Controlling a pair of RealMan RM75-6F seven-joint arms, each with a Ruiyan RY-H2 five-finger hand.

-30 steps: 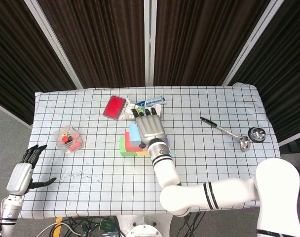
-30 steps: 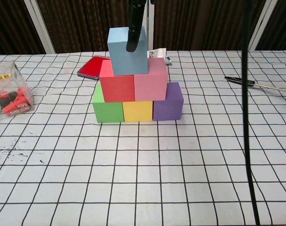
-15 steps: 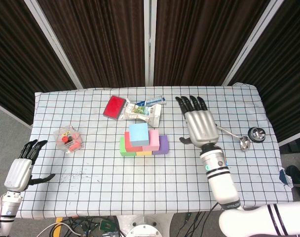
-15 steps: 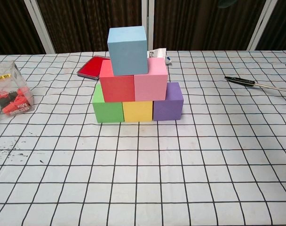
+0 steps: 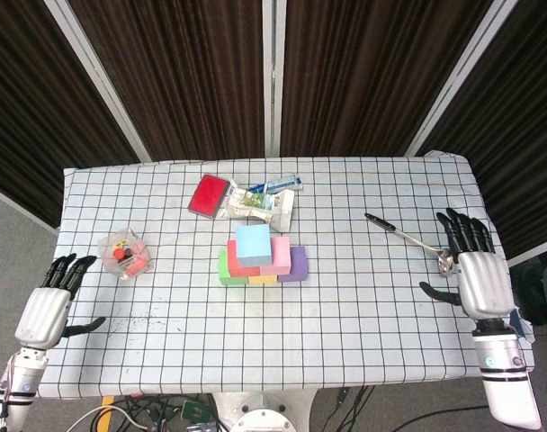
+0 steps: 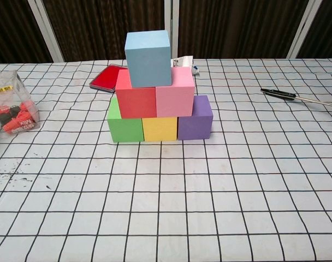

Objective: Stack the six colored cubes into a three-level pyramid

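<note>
Pyramid is standing complete mid-table: green cube (image 6: 124, 123), yellow cube (image 6: 160, 129) and purple cube (image 6: 195, 117) are forming the base, red cube (image 6: 135, 96) and pink cube (image 6: 175, 93) are sitting on them, blue cube (image 6: 148, 58) is topping it. Left hand (image 5: 45, 309) and right hand (image 5: 481, 275) are hovering at opposite table edges, fingers spread, holding nothing, well apart from the stack.

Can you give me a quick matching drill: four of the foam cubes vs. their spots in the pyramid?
Things:
1. light blue foam cube
2. green foam cube
3. pink foam cube
4. purple foam cube

Places:
A. bottom row, right end
B. top level
C. middle row, right side
D. bottom row, left end

Pairs: 1-B, 2-D, 3-C, 4-A
</note>
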